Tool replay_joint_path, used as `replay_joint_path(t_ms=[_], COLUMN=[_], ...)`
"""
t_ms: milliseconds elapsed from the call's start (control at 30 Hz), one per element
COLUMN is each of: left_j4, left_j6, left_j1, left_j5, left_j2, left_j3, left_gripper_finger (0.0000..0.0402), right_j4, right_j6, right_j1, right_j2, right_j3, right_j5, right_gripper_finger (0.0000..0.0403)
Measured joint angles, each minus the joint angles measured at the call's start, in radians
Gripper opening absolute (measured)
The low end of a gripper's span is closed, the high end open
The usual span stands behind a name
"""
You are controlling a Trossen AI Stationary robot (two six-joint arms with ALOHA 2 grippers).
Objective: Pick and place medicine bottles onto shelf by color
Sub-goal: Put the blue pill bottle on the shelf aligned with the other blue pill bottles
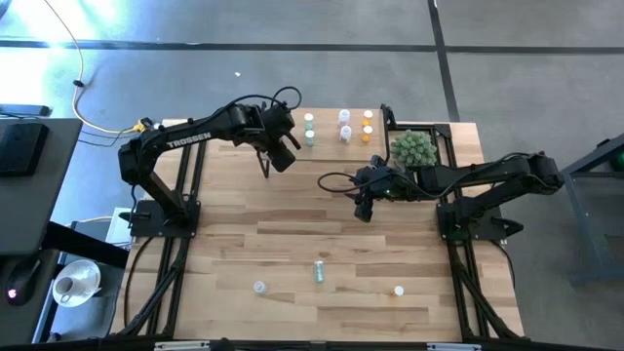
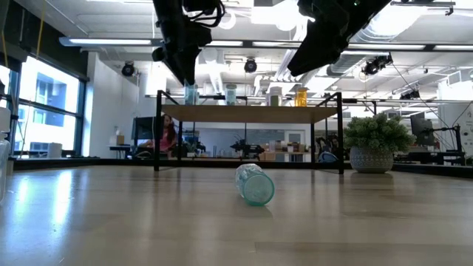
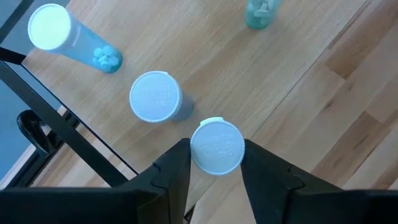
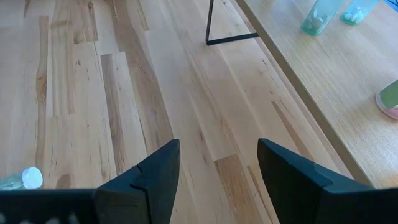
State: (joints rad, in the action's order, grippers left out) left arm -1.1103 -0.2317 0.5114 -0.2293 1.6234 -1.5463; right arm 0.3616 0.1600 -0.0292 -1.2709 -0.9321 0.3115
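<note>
Bottle (image 3: 216, 146) stands between left tool (image 3: 214, 163) fingers near shelf (image 3: 298, 81) edge.

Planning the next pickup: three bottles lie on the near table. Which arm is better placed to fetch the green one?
Right, probably. The right gripper hangs open and empty over bare table, nearer the green bottle. The left gripper is at the shelf, its fingers beside a white-capped bottle.

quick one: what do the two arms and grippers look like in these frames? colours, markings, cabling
Both arms are matte black with jointed tubular links. The left arm carries white TROSSEN lettering and loose black cable loops near the wrist; the right arm trails a black cable loop too. The left gripper and right gripper each have two dark, angular, wedge-shaped fingers.
</note>
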Motion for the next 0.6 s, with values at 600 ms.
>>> replay_joint_path(t_ms=[600], left_j4=[0.02], left_j6=[0.027], left_j1=[0.0], left_j5=[0.001], left_j2=[0.0], left_j3=[0.0], left_gripper_finger=[0.0181], right_j4=[0.0], right_j6=[0.0], right_j1=[0.0], right_j2=[0.0], right_j3=[0.0], right_j5=[0.0], right_gripper_finger=[0.0206])
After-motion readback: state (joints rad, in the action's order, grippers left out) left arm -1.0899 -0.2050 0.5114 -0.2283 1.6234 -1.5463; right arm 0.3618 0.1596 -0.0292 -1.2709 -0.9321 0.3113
